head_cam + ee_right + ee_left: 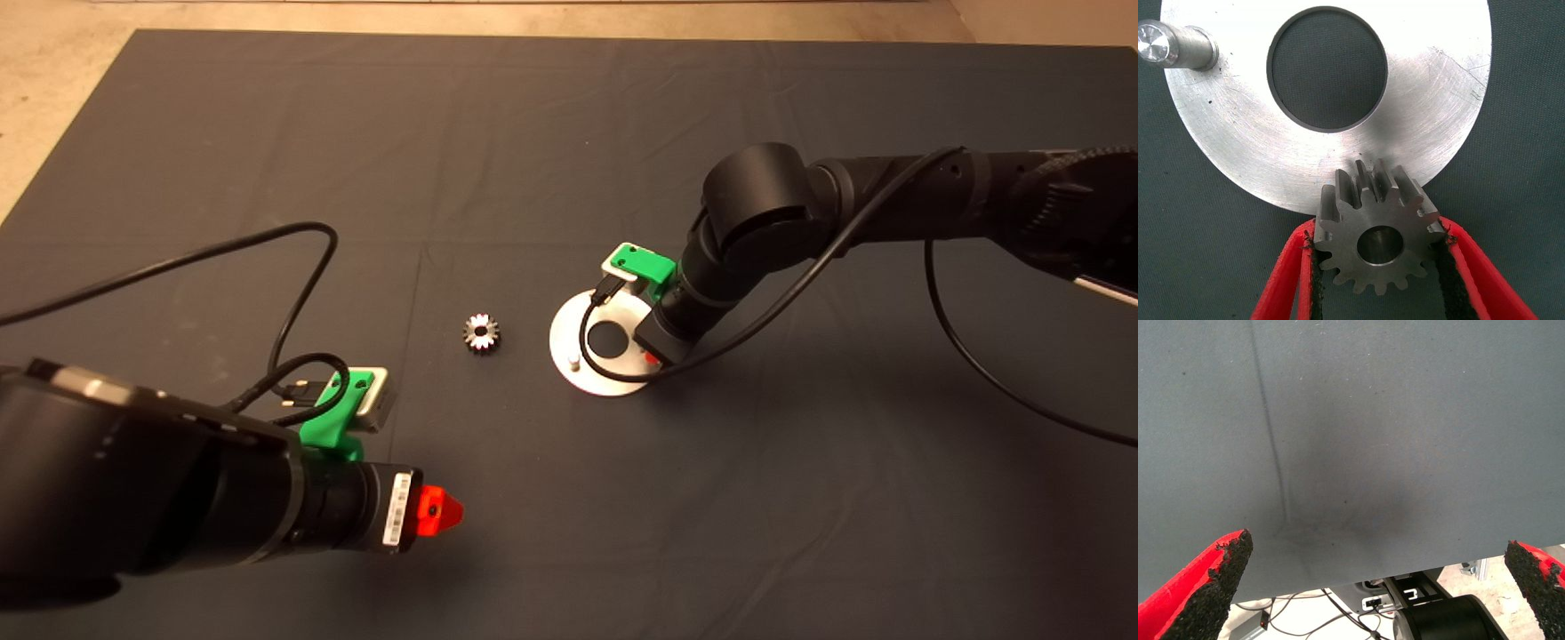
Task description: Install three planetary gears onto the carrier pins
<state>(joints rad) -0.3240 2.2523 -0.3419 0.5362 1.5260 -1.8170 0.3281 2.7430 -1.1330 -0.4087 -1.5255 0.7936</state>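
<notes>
The silver carrier disc (569, 331) lies mid-mat with one upright pin (575, 362) showing. My right gripper (653, 358) stands over the disc's right part. In the right wrist view it (1379, 263) is shut on a planetary gear (1378, 243), held flat at the disc's (1238, 133) rim, away from the one visible pin (1165, 43). I cannot tell whether a pin sits in its bore. A second gear (481, 332) lies on the mat left of the disc. The third gear and the other pins are hidden. My left gripper (440, 511) hovers at the lower left, open and empty (1378, 577).
Black cables loop from both arms, one (302, 267) over the mat left of the loose gear and one (591, 342) across the disc. The mat's near edge (1405, 570) and equipment on the floor show in the left wrist view.
</notes>
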